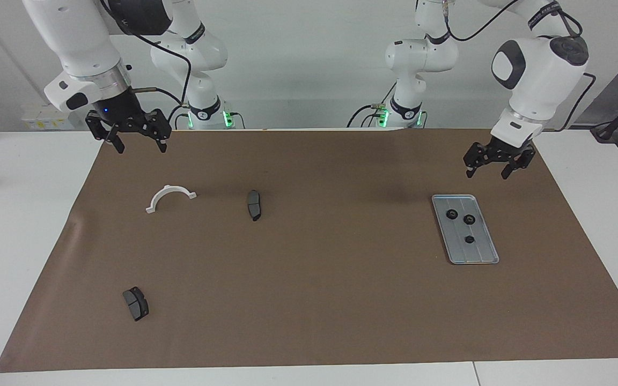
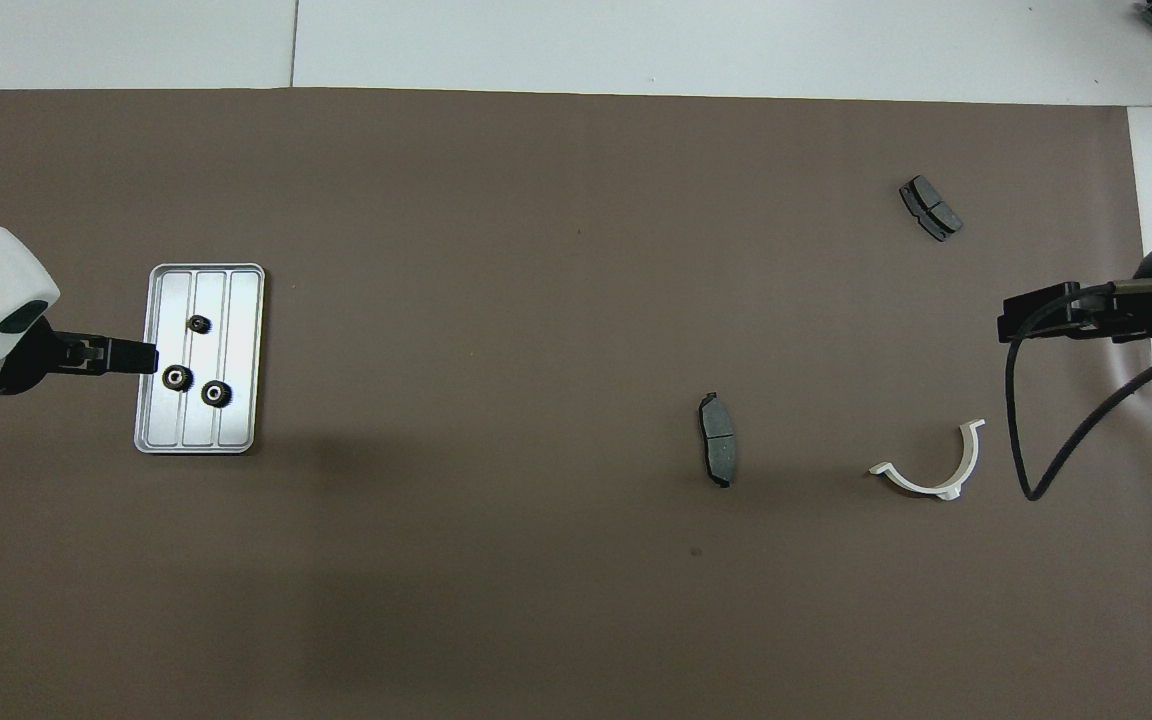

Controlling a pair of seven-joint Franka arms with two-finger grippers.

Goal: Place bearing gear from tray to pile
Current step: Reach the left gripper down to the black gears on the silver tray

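Facing view first: nothing has left the tray (image 1: 465, 256) yet. It sits at the right of the frame with all three gears (image 1: 469, 219) on it, two toward its upper end, one lower down. No pile shows anywhere on the mat (image 1: 309, 300), so every gear is left to move. The left gripper (image 1: 488, 171) hangs in the air just above the tray's upper end in the frame, jaws spread wide and empty. At upper left the right gripper (image 1: 138, 145) waits, fingers apart, holding nothing. Around them: a white bracket (image 1: 170, 198) left of centre, one brake pad (image 1: 254, 205) mid-frame, a second pad (image 1: 135, 303) at lower left. None is near the tray.

Overhead view now: tray (image 2: 199, 440) at the left, gears (image 2: 177, 377) in the same spots, and the left gripper (image 2: 136, 357) overlaps the tray's left rim. The right gripper (image 2: 1021, 325) is at the right edge, with the bracket (image 2: 936, 470) below it, one pad (image 2: 718, 439) toward the centre and the other pad (image 2: 931, 208) at upper right. The mat between is open for a pile.
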